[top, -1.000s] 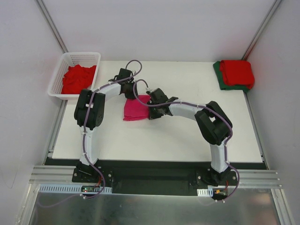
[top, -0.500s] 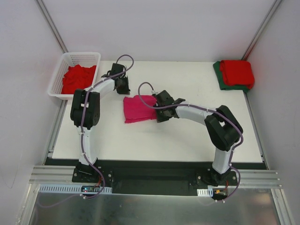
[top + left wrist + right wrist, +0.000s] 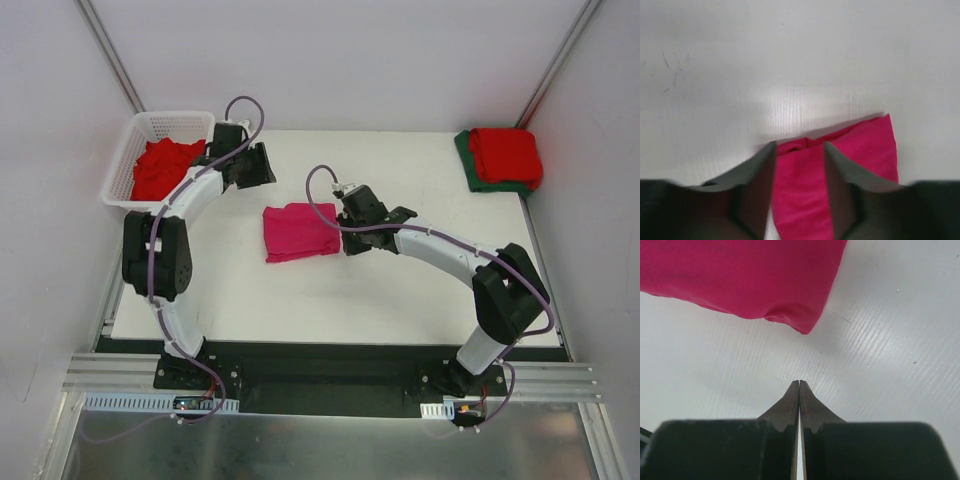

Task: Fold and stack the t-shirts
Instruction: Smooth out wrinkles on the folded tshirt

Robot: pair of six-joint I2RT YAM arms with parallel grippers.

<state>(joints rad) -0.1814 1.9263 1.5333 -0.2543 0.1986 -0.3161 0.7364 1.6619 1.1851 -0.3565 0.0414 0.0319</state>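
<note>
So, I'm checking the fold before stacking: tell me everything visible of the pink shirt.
The pink shirt is soft magenta cloth, folded into a compact, roughly rectangular bundle lying flat on the white table, near its middle. Its edges look rounded, one corner bunched; no label shows. The shut right gripper sits beside it, not touching; the open left gripper is farther off.
</note>
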